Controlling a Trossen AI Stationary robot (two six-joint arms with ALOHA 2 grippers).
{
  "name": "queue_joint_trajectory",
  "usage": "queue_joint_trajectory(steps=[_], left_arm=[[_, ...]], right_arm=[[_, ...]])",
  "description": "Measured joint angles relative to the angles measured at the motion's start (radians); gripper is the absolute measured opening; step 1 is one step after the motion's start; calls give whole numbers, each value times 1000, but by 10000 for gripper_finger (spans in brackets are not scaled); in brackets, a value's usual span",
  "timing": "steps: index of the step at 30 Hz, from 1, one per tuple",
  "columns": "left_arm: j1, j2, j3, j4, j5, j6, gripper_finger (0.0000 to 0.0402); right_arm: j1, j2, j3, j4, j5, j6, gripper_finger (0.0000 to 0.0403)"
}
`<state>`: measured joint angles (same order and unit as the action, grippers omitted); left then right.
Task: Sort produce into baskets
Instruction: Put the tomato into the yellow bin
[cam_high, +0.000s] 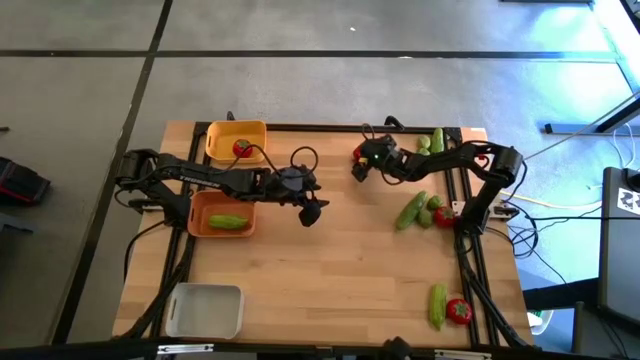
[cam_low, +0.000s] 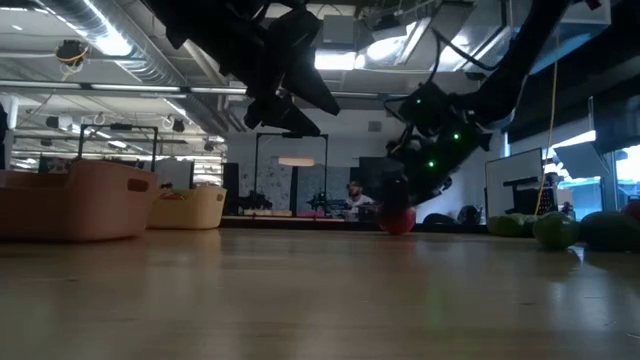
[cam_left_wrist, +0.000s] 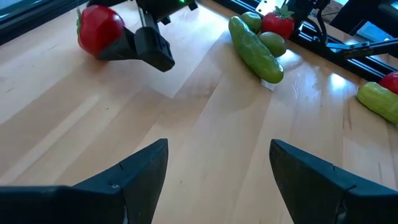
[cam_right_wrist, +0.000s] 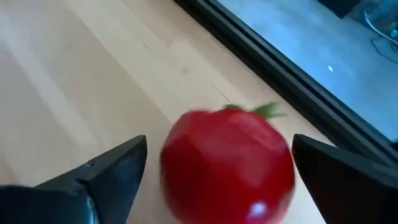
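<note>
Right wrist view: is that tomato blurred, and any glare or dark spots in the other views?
Right wrist view: the round red tomato between the open right gripper fingers is smeared, edges soft. Left wrist view: glare streaks on the wooden table near the long green cucumber. Low view: arms are backlit silhouettes, foreground tabletop dim and soft.

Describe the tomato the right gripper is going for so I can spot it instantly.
Find the table's far edge. Near its middle the right gripper straddles a red tomato, fingers open either side. Unlike the other tomatoes, it lies alone, with no cucumber or basket touching it.
</note>
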<state>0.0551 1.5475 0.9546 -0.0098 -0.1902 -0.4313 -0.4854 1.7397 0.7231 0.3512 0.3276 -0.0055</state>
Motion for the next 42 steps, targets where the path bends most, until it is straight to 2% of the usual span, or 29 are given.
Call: queue_joint_trajectory(steps=[3,10,13,19,24,31,37,39,42], left_arm=[[0,0,0,0,0,0,276],[0,0,0,0,0,0,276],[0,0,0,0,0,0,276],[0,0,0,8,0,14,276],[-6,0,0,27,-1,51,276],[-37,0,0,91,-1,159,276],[-55,0,0,178,-7,392,276],[-60,0,0,211,-8,450,276],[-64,0,0,254,-8,504,276]], right_arm=[[0,0,0,14,-7,-4,364],[1,-3,3,-35,-6,6,267],[1,-14,3,-44,-47,11,241],[20,-94,-3,-95,-236,35,246],[35,-202,-1,-150,-350,39,248],[34,-348,-1,-221,-634,62,249],[35,-403,0,-225,-874,58,249],[35,-404,0,-223,-922,69,249],[34,-404,-1,-227,-932,82,249]])
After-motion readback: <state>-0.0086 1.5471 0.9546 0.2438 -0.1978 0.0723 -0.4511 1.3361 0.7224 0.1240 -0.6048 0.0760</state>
